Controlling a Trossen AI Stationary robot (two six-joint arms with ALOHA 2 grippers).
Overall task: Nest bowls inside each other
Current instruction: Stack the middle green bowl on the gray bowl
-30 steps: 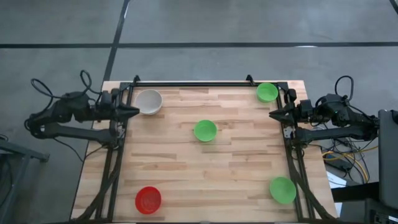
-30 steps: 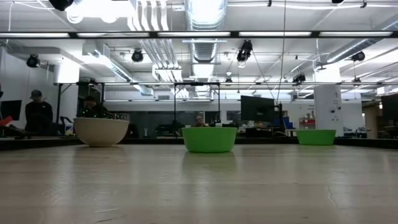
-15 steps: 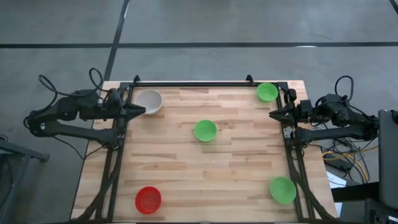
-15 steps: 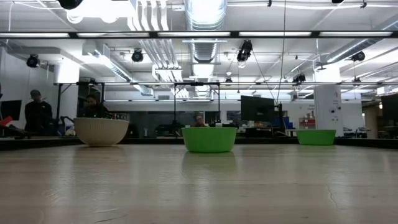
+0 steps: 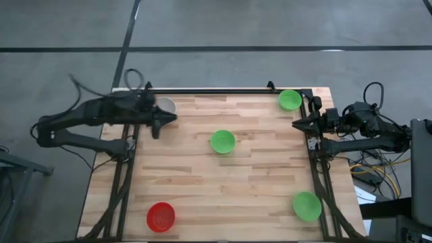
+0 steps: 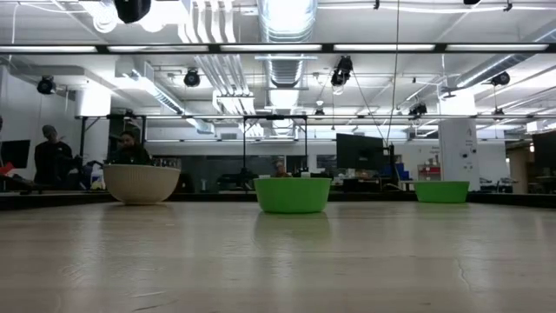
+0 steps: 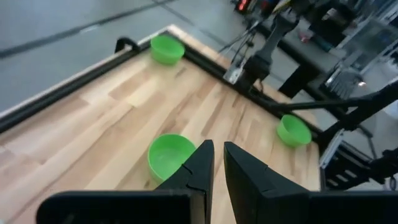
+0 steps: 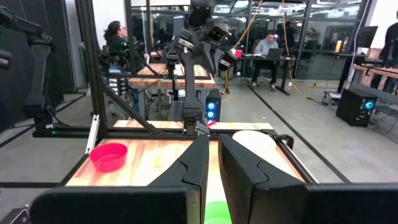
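Five bowls rest on their bases on the wooden table. The whitish-grey bowl (image 5: 167, 103) (image 6: 142, 183) is at the far left, partly hidden under my left arm. Green bowls stand at the middle (image 5: 222, 142) (image 7: 169, 155), the far right corner (image 5: 290, 100) (image 7: 166, 48) and the near right (image 5: 307, 206) (image 7: 293, 130). The red bowl (image 5: 160, 217) (image 8: 109, 155) is at the near left. My left gripper (image 5: 175, 119) (image 7: 217, 146) hovers shut and empty just right of the whitish-grey bowl. My right gripper (image 5: 294, 124) (image 8: 213, 138) waits shut at the right edge.
A black frame rail (image 5: 209, 90) runs along the table's far edge, and dark struts (image 5: 125, 182) line both sides. Bare wood lies between the bowls. People sit at desks in the room beyond the table.
My left gripper has swung from the table's left edge toward the right, passing over the whitish-grey bowl, and has rolled about its own axis while staying at about the same height. The bowls have stayed in place.
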